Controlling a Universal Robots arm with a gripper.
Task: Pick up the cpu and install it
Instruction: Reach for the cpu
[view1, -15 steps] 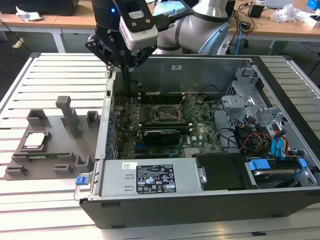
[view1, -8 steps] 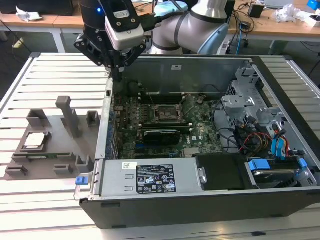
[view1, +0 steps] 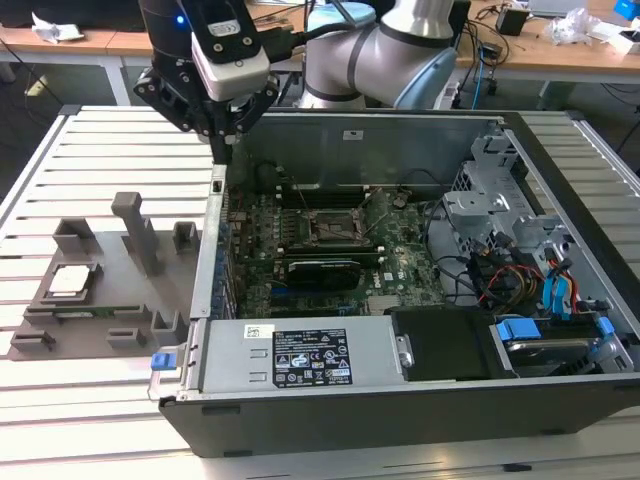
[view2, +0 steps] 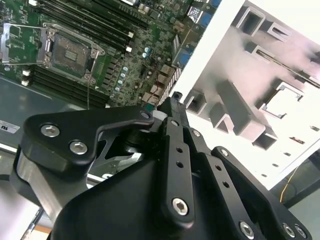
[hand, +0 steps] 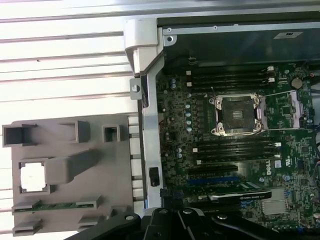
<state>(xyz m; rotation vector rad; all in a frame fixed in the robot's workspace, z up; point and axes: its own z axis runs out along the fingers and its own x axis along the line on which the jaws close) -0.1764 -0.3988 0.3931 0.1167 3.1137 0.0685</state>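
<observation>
Slatted tabletop (view1: 60, 170) bore the grey fixture (view1: 112, 272) with the cpu (view1: 68, 281) seated in its pocket. My pincer (view1: 224, 148) hung pressed together over the computer case (view1: 400, 135) edge, apart from it.

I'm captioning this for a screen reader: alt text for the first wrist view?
The cpu sits in a grey fixture tray beside an open computer case, whose motherboard CPU socket lies empty. The black claw intrudes at one edge.
</observation>
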